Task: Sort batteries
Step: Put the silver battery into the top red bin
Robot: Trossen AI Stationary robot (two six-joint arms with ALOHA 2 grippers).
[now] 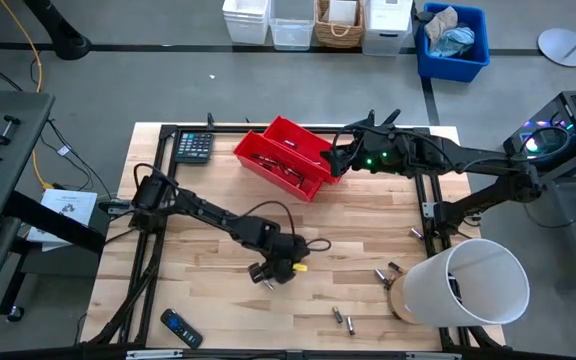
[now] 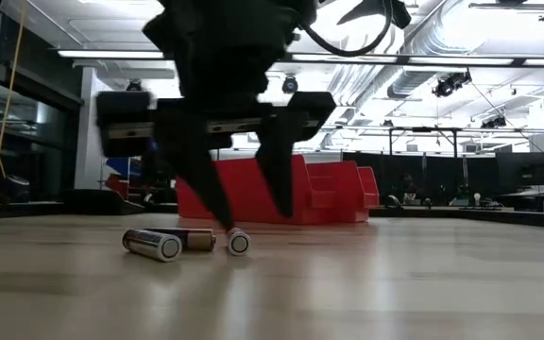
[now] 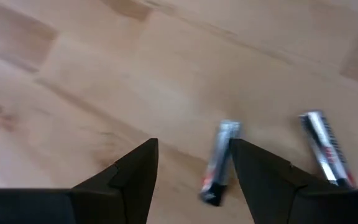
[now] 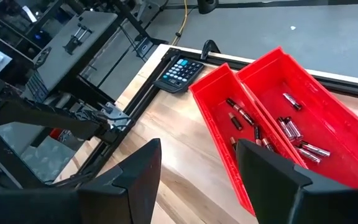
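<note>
Batteries (image 1: pixel 270 284) lie on the wooden table (image 1: pixel 368 215) under my left gripper (image 1: pixel 274 272), in the near middle of the table. Through my left wrist camera I see two of them: one battery (image 3: pixel 219 162) lies flat just beside the inner edge of one of my fingers (image 3: pixel 263 177), its long axis running roughly along the finger, dark end toward my wrist; a second battery (image 3: pixel 325 148) lies outside that finger, tilted a little off the first. My left fingers stand apart, holding nothing, tips low over the wood. From table height, three batteries (image 2: pixel 185 242) lie on their sides below the tips, two end-on toward the camera; whether a tip touches one I can't quite make out.

More loose batteries (image 1: pixel 344 319) lie nearer the front edge, and a few (image 1: pixel 382 273) sit to the right beside a white bucket (image 1: pixel 463 283) standing upright at the near right.

My right gripper (image 1: pixel 340 160) hangs over the far middle, at the right end of the two red bins (image 1: pixel 283 157); its fingers are spread and empty. Both bins (image 4: pixel 272 118) already hold batteries (image 4: pixel 294 130) lying flat at mixed angles.

A calculator (image 1: pixel 194 146) rests at the far left, left of the bins, and a remote control (image 1: pixel 181 327) lies at the near left corner.
</note>
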